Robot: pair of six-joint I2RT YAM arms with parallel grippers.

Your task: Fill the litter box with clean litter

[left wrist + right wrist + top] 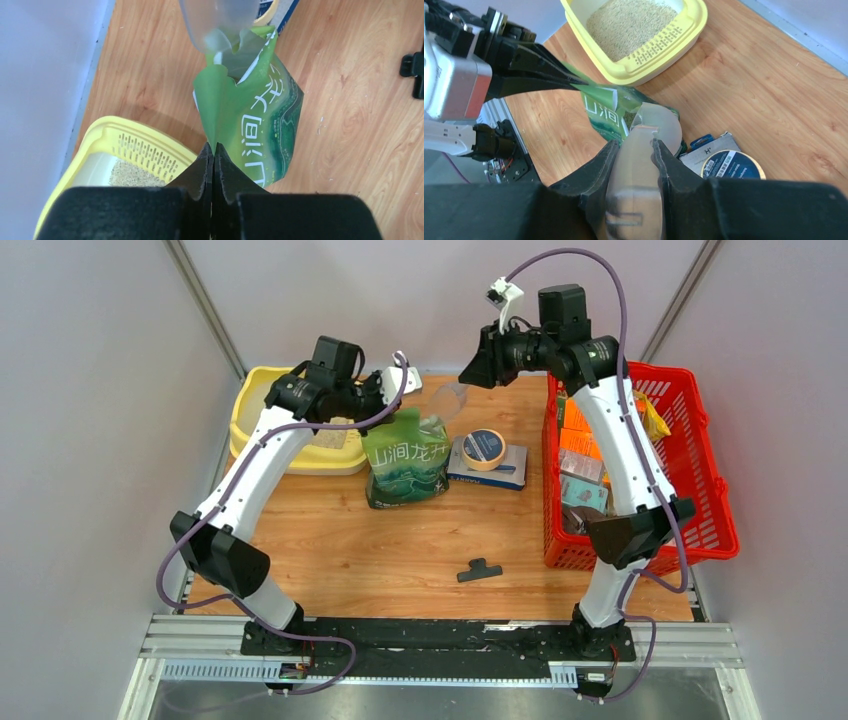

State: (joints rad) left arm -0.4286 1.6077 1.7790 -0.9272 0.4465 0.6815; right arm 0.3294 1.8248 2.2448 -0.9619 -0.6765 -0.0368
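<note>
The pale yellow litter box (pixel 250 390) stands at the back left, partly under my left arm, with beige litter (pixel 624 25) lying in it. The green litter pouch (pixel 405 462) stands upright just right of it, its top open. My left gripper (pixel 395 405) is shut on the pouch's top edge (pixel 214 147) and holds it up. My right gripper (pixel 634 145) is shut on a clear plastic scoop (pixel 636 175). The scoop's front end sits at the pouch's mouth (pixel 220 20). In the top view my right gripper (pixel 468 378) is just behind the pouch.
A tape roll (pixel 483 448) lies on a flat blue and grey box (pixel 490 475) right of the pouch. A red basket (pixel 700 480) with cartons stands at the right edge. A small black clip (pixel 480 570) lies on the wooden table near the front.
</note>
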